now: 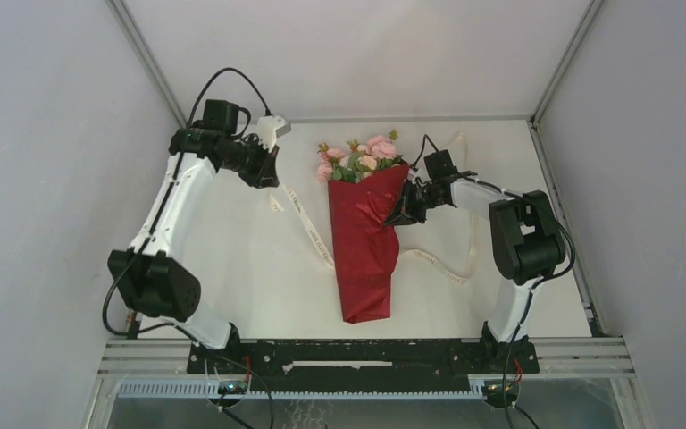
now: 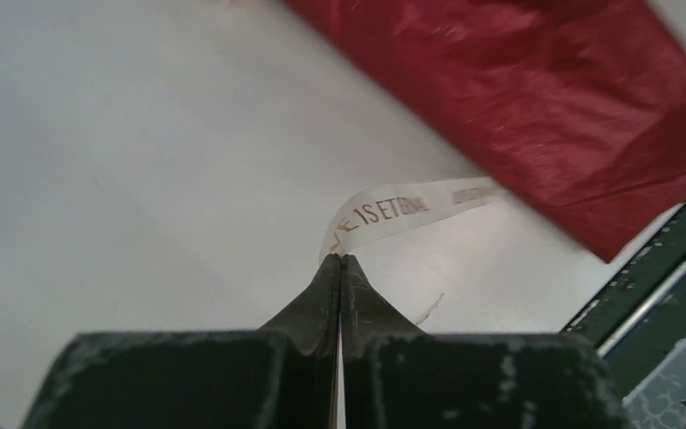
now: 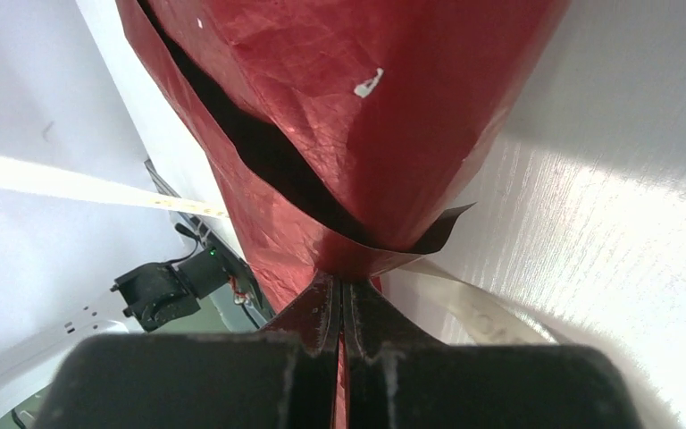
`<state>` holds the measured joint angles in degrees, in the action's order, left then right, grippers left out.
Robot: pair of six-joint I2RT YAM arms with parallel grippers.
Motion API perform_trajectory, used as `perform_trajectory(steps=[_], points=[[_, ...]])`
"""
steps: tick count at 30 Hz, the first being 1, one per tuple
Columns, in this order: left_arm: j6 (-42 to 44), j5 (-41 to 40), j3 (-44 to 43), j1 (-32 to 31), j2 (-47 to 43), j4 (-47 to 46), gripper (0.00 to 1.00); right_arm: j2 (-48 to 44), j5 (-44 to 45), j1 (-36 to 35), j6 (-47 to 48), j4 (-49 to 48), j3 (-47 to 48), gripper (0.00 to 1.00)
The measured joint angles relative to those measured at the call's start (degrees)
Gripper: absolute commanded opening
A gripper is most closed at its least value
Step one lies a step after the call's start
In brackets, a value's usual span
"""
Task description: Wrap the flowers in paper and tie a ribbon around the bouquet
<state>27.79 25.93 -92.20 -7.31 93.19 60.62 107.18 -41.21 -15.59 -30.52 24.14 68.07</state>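
Plainly, the left gripper (image 2: 340, 259) is pinching the ribbon (image 2: 402, 210) near its end, jaws pressed fully together, and the cream strip is arching up off the surface to meet the fingertips, with gold lettering showing on it. From that grip the ribbon is running slantwise across the table (image 1: 232, 268) toward the narrow lower half of the bouquet (image 1: 364, 255). It is emerging again on the bouquet's right side, where it is curving away in a loose loop.

The right gripper (image 3: 340, 284) is clamping the paper (image 3: 366, 116), its jaws closed tight on a dark red edge at the bouquet's right flank, just below the blooms. In the right wrist view a dark seam is crossing the crinkled sheet where one layer is overlapping another.

The bouquet is lying flat along the middle of the table, with the flowers (image 1: 362, 159) pointing toward the far wall and the tapered foot pointing toward the arms' bases.

The table is showing as a matte white surface, faintly ribbed and catching a bright glare beside the right gripper. Pale grey walls (image 1: 45, 134) are enclosing it on three sides, with metal struts (image 1: 147, 63) running up the corners. A black mounting bar (image 1: 366, 353) is spanning the near edge under both arms.
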Motion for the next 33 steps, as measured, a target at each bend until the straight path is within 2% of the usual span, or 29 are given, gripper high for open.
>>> perform_trajectory(steps=[5, 10, 15, 23, 27, 29, 33], points=[[-1.4, 6.7, -6.3, -5.8, -6.3, 2.3, 0.0, 0.0, 1.1, -1.3, -0.3, -1.4, -2.3, 0.0], [-3.4, 11.8, -12.3, -10.7, -7.6, 4.8, 0.0, 0.0, 2.1, -2.1, -0.7, -2.3, -3.9, 0.0], [-6.5, 11.5, -21.8, -10.5, -8.0, 3.7, 0.0, 0.0, 2.3, -2.1, -0.6, -2.3, -4.0, 0.0], [-9.4, 9.8, -30.1, -10.4, -10.9, 1.9, 0.0, 0.1, 2.6, -2.2, -0.2, -2.2, -4.0, 0.0], [-11.1, 10.2, -27.3, -11.4, -12.4, -1.1, 0.0, 0.3, 2.9, -2.3, -0.2, -2.3, -4.0, 0.0], [-11.9, 9.9, -20.9, -14.2, -12.7, -3.5, 0.0, 0.7, 3.5, -2.7, -0.2, -2.3, -4.0, 0.0], [-13.4, 9.5, -10.5, -21.4, -7.9, -7.6, 0.0, 1.3, 4.7, -3.2, -0.2, -2.3, -4.0, 0.08]])
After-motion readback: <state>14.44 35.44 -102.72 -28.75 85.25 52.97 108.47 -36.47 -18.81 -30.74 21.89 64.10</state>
